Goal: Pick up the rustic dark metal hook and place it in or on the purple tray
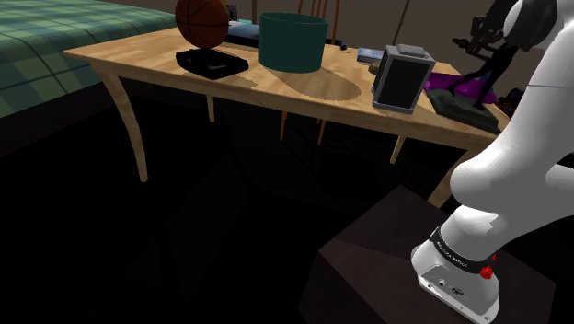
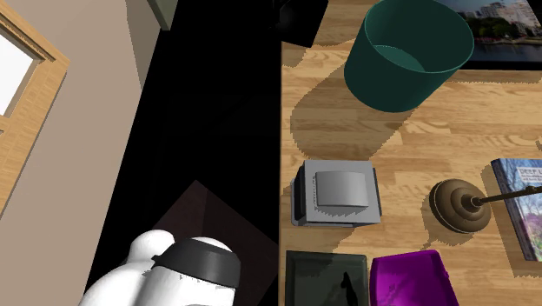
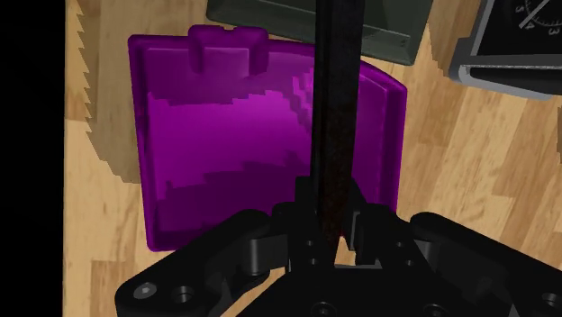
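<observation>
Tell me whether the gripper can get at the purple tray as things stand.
Probably yes. In the wrist view the gripper, shut on the dark hook, hangs over the purple tray, and nothing but the hook itself shows between them.

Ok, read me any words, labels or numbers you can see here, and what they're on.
"DEEP": top of the book cover; the letters after it are cut off by the frame edge.
White lettering on the arm's black base band: too small to read.
Nothing else legible.
</observation>
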